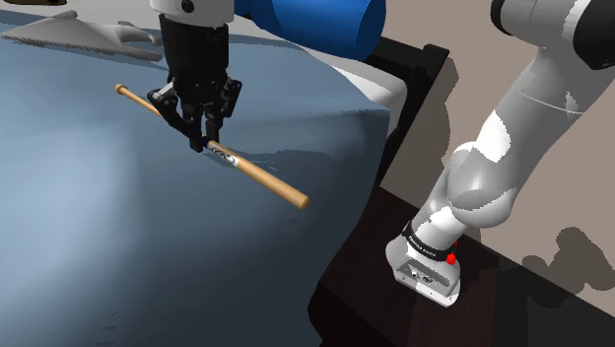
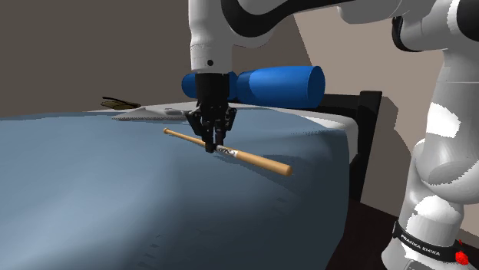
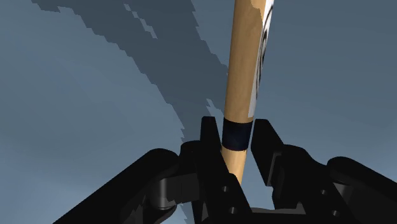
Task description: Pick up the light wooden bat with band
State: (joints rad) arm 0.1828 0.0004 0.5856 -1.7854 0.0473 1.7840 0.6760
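Shoulder view first: we've got the all-black two-finger gripper (image 1: 209, 146) pointing straight down over the blue-grey bed cover (image 1: 99, 246), clenched on the light wooden bat with a dark band (image 1: 261, 177). The bat runs slantwise across the bed, knob end toward the far side and thick end pointing at the bed's edge nearest the arm's base. The grip sits roughly mid-length. A blue cylinder-shaped bolster (image 1: 315, 25) lies along the far edge, next to the dark bed frame (image 1: 414, 89).

Second exterior view: same deal, the gripper (image 2: 213, 146) comes down vertically onto the bat (image 2: 253, 159), which is close to level, just at the cover (image 2: 92, 199). We honestly can't tell if it's resting on it or a hair above. The bolster (image 2: 280, 86) sits behind it, well apart, and the frame (image 2: 367, 130) stands at the bed's end.

Wrist view: the fingers (image 3: 213, 137) press on both sides of the bat (image 3: 245, 76) right at its dark band. A white label patch shows further up the barrel, with the cover (image 3: 95, 95) below.
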